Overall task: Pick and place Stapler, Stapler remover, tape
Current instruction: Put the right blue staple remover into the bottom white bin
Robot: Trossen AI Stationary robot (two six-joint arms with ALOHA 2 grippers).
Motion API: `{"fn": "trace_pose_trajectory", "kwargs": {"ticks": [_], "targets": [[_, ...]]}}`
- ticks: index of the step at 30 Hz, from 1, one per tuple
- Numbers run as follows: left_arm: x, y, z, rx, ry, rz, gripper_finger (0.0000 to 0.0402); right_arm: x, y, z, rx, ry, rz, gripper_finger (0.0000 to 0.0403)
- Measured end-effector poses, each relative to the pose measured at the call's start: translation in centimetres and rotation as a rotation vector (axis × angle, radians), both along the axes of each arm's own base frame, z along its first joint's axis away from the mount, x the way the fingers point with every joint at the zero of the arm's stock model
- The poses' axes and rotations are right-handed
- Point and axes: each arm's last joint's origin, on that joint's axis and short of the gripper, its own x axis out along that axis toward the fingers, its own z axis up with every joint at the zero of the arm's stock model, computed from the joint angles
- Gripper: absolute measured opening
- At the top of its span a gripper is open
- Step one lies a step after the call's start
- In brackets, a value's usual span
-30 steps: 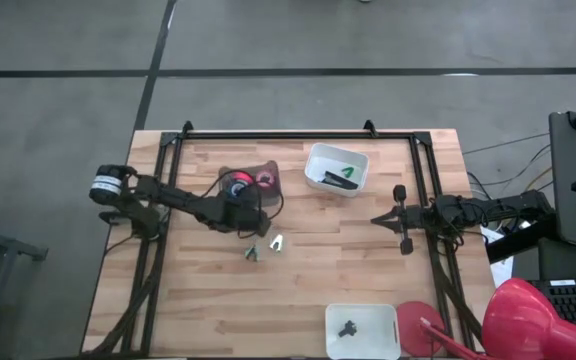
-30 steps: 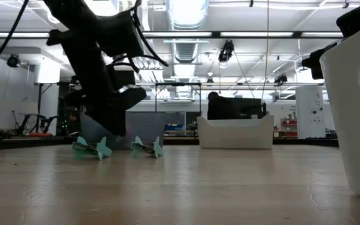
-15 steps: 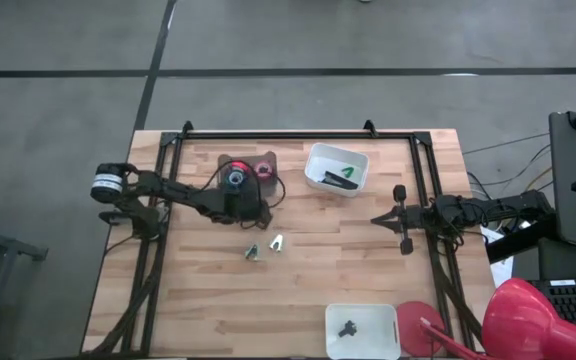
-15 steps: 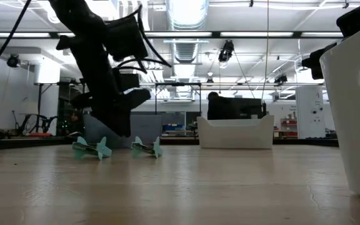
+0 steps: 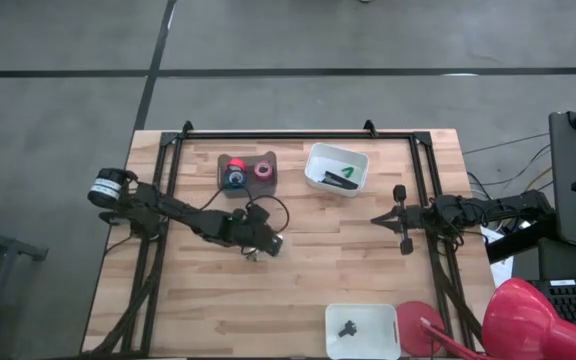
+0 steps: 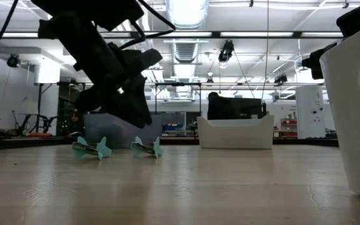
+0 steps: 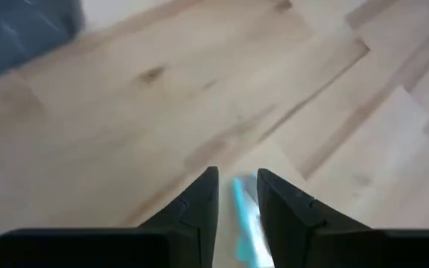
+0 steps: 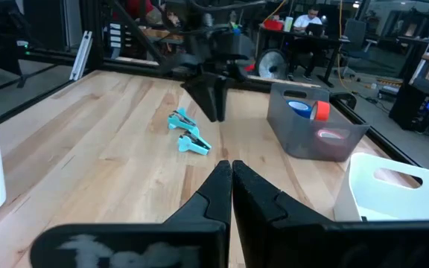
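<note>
The left gripper [image 5: 268, 243] hung over the middle of the table [image 5: 218, 310], just above two small teal staple removers [image 8: 188, 132] that lay side by side on the wood. Its fingers [image 7: 199, 205] stood a narrow gap apart and held nothing, with one teal remover showing between them. The right gripper [image 5: 380, 219] waited near the right side of the table, its fingers pressed together and empty.

A grey bin [image 5: 246, 172] near the far edge held three rolls of tape [image 5: 235, 172]: one red, one blue, one pink. One white bin [image 5: 336, 168] beside it held a dark stapler [image 5: 328, 179] and a green object. A second white bin [image 5: 362, 330] at the near edge held one small dark item.
</note>
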Motion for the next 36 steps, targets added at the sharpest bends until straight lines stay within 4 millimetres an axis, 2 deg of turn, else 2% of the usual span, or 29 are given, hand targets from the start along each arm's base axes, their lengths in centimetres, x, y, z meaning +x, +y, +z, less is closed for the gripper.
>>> {"fn": "trace_pose_trajectory", "kwargs": {"ticks": [10, 24, 29, 36], "targets": [[-0.2, -2.2, -1.0, -0.051, 0.0, -0.004, 0.0096, 0.0, 0.0, 0.0, -0.002, 0.0, 0.0, 0.0008], [0.1, -2.5, -2.5, -0.066, 0.057, -0.029, 0.0092, 0.0, 0.0, 0.0, -0.002, 0.0, 0.0, 0.0008], [0.1, -2.5, -2.6, -0.034, 0.057, -0.027, 0.0076, 0.0, 0.0, 0.0, -0.001, 0.0, 0.0, 0.0008], [0.1, -2.4, -2.4, -0.006, 0.063, -0.056, 0.003, 0.0, 0.0, 0.0, -0.001, 0.0, 0.0, 0.0008]]}}
